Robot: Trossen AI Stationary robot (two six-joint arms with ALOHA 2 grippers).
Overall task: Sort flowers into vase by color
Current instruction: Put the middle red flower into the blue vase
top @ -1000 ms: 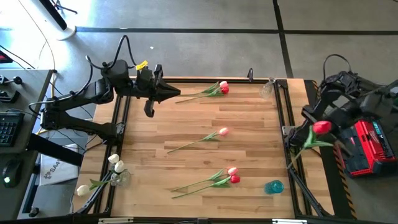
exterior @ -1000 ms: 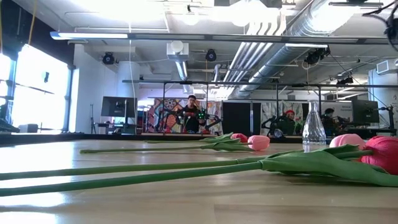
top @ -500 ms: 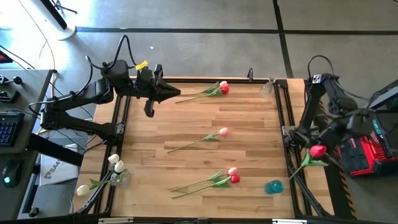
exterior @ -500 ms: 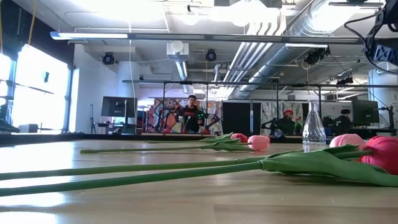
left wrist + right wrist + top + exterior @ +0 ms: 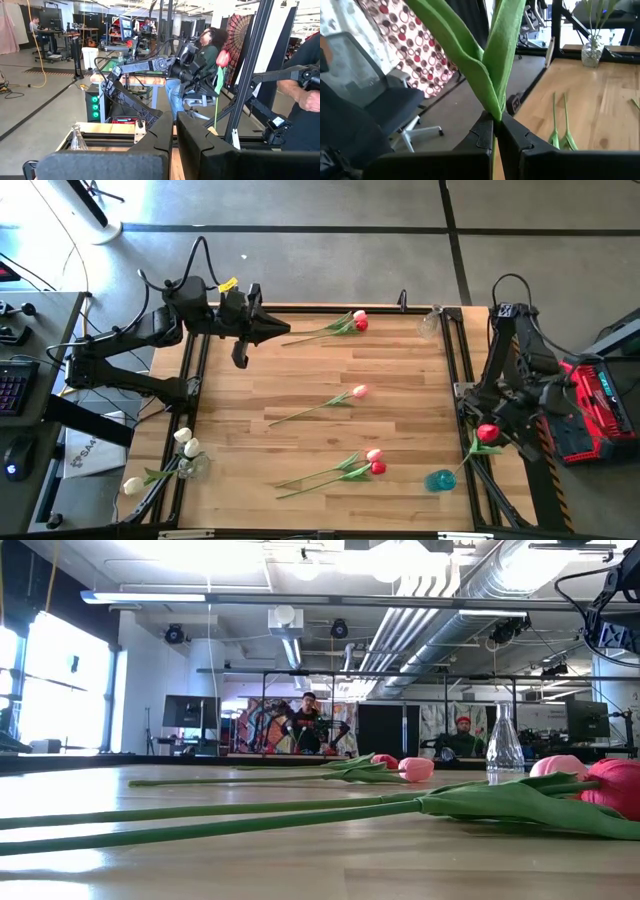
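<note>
A wooden table (image 5: 400, 430) is seen from above, with artificial tulips scattered on it and three vases near its edges. The blue vase (image 5: 440, 479), standing at the table's near right corner, serves here as the landmark. Just beside and above that blue vase, off the table's right edge, the right gripper (image 5: 500, 423) is held with its jaws pinched on the green stem of a red tulip (image 5: 487, 434); the stem tip hangs down toward the blue vase, so the flower appears to be carried there for red blooms, though it is not yet inside. In the right wrist view the stem and leaves (image 5: 490, 60) are seen clamped between the closed fingers. Far across the table from the blue vase, at the opposite left corner, the left gripper (image 5: 280, 332) is parked with its jaws pressed together on nothing, apparently waiting. A clear vase holding cream-white tulips (image 5: 186, 446) stands at the left edge, level with the blue vase, suggesting that colour is already sorted. A second clear vase (image 5: 429, 325) stands empty at the far right corner. Left of the blue vase lie a pink and red pair (image 5: 374, 462); farther off lie a pink tulip (image 5: 357, 392) and another red and pink pair (image 5: 357, 320), all still to be sorted.
</note>
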